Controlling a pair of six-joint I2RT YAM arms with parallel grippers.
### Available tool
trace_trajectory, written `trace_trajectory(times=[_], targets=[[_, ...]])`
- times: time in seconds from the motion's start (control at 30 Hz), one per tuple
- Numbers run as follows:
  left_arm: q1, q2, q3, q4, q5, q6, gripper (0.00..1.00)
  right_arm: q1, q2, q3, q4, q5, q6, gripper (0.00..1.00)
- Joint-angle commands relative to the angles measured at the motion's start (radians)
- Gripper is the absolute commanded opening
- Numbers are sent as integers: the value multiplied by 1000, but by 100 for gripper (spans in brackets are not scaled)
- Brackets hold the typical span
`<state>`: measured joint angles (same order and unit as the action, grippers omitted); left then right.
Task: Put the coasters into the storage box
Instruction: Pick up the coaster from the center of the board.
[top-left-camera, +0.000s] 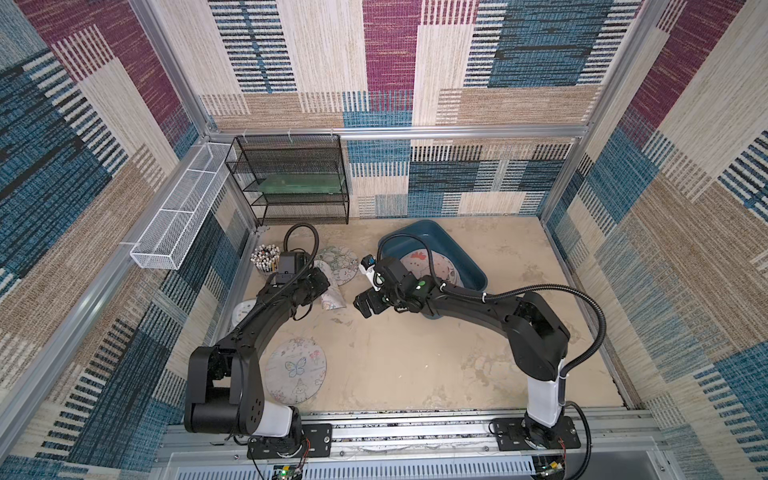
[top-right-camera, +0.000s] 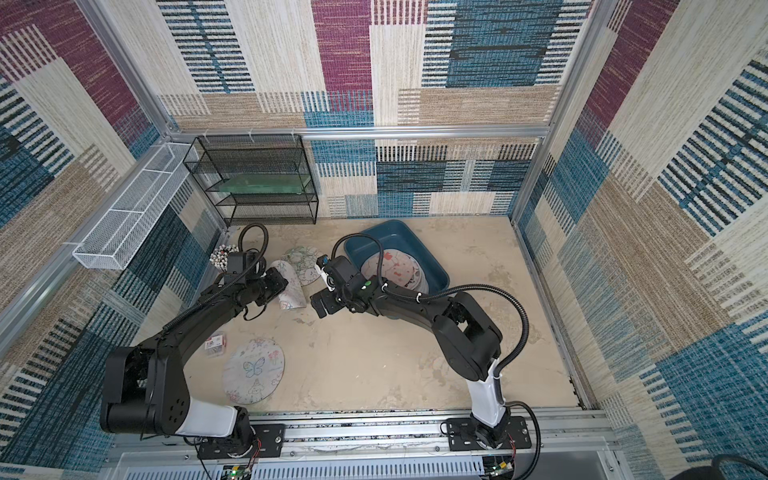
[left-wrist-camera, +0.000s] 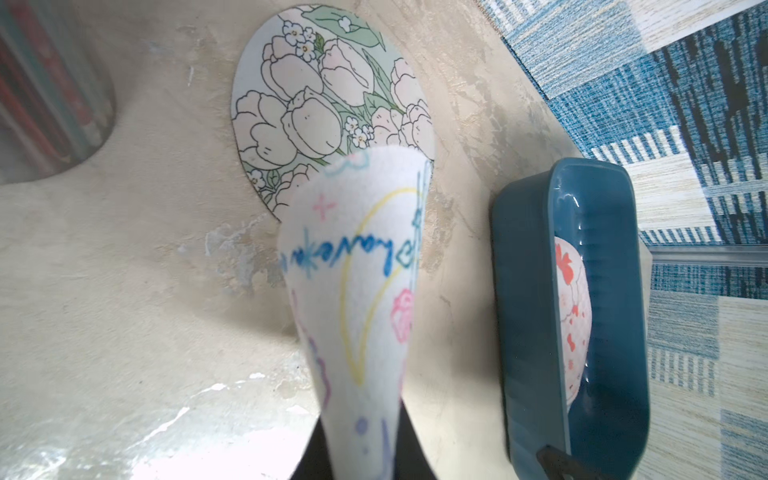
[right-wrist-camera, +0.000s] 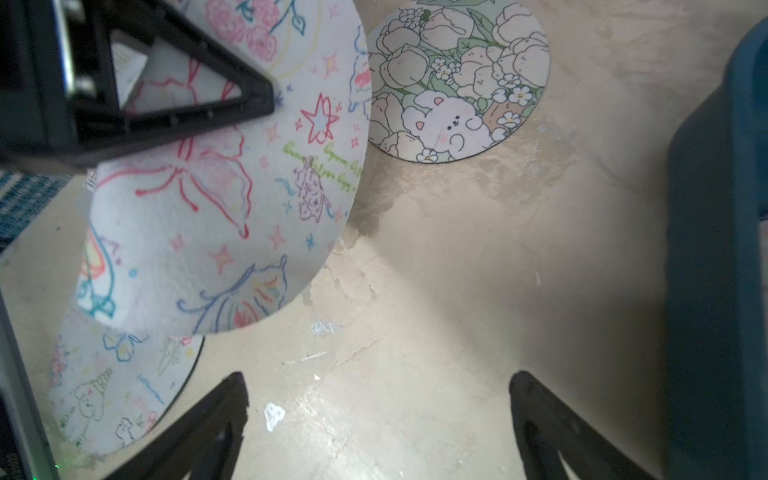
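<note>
- Left of the storage box (top-left-camera: 415, 237), between the two arms: butterfly-and-star coaster (right-wrist-camera: 232, 187), bent into a curve, mostly up off the surface (top-left-camera: 415, 353). Can't tell if its low edge touches.
- Left end effector (top-left-camera: 320, 286) is clamped on that coaster's edge, fingers pressed together on it.
- Tulip coaster (left-wrist-camera: 324, 95) lies flat on the surface just behind the held one. The held one partly covers it in both top views, and it sits near the box's left wall.
- Front coaster (top-right-camera: 253, 372), blue butterfly print, lies flat near the left arm's base, well apart from the box.
- Stacked coasters (top-right-camera: 399, 270) lie inside the box at its near end. The far end is bare.
- Right end effector (right-wrist-camera: 378, 378): fingers wide apart, nothing between them. It hangs over bare surface between the held coaster and the box.
- Farther out: pen cup (top-left-camera: 265, 257) by the left wall, black mesh rack (top-left-camera: 291, 178) at the back.
</note>
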<state>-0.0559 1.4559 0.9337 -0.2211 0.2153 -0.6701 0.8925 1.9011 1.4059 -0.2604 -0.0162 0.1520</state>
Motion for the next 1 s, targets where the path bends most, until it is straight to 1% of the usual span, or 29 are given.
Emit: trace_trajectory(times=[0.0, 0.1, 0.17, 0.3, 0.53, 0.57, 0.6, 0.63, 0.67, 0.7, 0.77, 0.8, 0.83, 0.9, 0.97], targets=[[-7, 12, 22, -47, 6, 15, 14, 56, -74, -67, 118, 91, -167, 99], [-20, 25, 38, -49, 23, 10, 14, 87, -75, -65, 116, 148, -217, 96], [-38, 29, 48, -54, 25, 8, 14, 97, -56, -45, 116, 148, -243, 93], [-71, 42, 70, -64, 44, 1, 14, 119, -3, 9, 113, 154, -292, 92], [-121, 63, 117, -97, 48, 7, 14, 128, 65, 80, 117, 217, -328, 90], [-127, 67, 124, -102, 50, 10, 14, 130, 68, 81, 127, 238, -330, 86], [-133, 70, 130, -105, 50, 12, 14, 130, 70, 81, 137, 254, -333, 79], [-139, 73, 136, -110, 50, 16, 14, 130, 71, 81, 144, 267, -338, 75], [-144, 76, 141, -116, 50, 19, 14, 130, 73, 81, 152, 285, -339, 68], [-148, 79, 146, -120, 51, 22, 14, 129, 76, 82, 152, 292, -345, 57], [-151, 83, 153, -127, 50, 24, 14, 128, 82, 92, 141, 305, -350, 46], [-151, 85, 157, -130, 49, 26, 14, 128, 84, 92, 139, 308, -354, 37], [-151, 88, 160, -132, 48, 27, 14, 127, 84, 91, 138, 308, -357, 32], [-151, 95, 168, -132, 51, 26, 14, 127, 83, 88, 139, 318, -355, 17], [-153, 102, 174, -132, 57, 26, 15, 125, 77, 83, 143, 325, -352, 9]])
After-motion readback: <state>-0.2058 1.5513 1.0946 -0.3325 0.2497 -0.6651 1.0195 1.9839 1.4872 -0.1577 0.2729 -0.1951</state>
